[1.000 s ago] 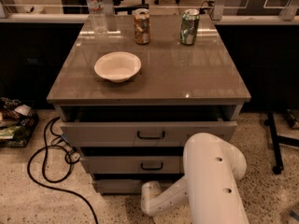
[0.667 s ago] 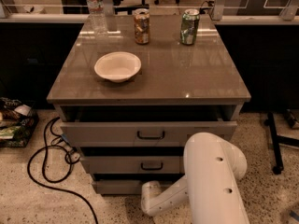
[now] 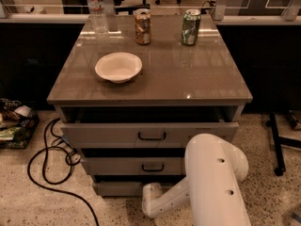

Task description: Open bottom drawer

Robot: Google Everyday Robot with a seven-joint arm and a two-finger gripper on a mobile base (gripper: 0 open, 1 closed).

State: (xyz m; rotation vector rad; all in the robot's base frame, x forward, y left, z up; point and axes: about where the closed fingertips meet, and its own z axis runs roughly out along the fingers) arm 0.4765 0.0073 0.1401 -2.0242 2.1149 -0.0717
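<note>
A grey cabinet (image 3: pixel 150 86) has three drawers, each standing slightly out. The bottom drawer (image 3: pixel 116 188) is the lowest and narrowest, just above the floor. Only the left part of its front shows, and its handle is hidden behind my arm. My white arm (image 3: pixel 211 182) comes in from the lower right and bends left along the floor. My gripper (image 3: pixel 149 197) sits at the arm's end, right against the front of the bottom drawer near its middle. The middle drawer (image 3: pixel 134 165) and top drawer (image 3: pixel 150 134) show their black bar handles.
On the cabinet top stand a white bowl (image 3: pixel 118 67), a water bottle (image 3: pixel 96 8), a brown can (image 3: pixel 142 26) and a green can (image 3: pixel 191 27). A black cable (image 3: pixel 47 159) loops on the floor at left beside clutter (image 3: pixel 14 124). A black stand leg (image 3: pixel 277 145) is at right.
</note>
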